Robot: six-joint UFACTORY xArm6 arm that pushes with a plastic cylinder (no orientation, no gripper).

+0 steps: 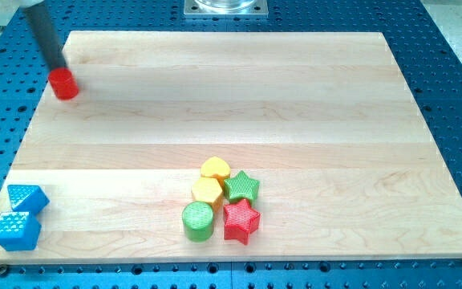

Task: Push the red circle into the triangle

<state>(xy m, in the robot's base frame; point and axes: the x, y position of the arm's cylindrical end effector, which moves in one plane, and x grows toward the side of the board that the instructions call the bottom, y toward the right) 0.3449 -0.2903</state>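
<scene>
So the red circle (64, 83) sits way over at the far left of the wooden board (239, 104), close to that edge. Our rod comes down from the view's top left, and my tip (59, 69) is right at the circle's far side, touching it or as good as (hard to call from this angle). There's no hand on this arm, so nothing opens or closes and nothing is held; it's just the rod end against the block.

The blue triangle (26, 197) is in the near left corner, well apart from the circle, with a blue cube (16, 230) just in front of it, the two touching.

Over near the middle of the near edge we've got a tight little cluster: a yellow heart (215, 168) at the back, a yellow hexagon (207, 191) just in front of it, a green star (242, 187) to the right, then a green cylinder (198, 221) and a red star (241, 221) nearest us.

The board lies on a blue perforated table (447, 96).
</scene>
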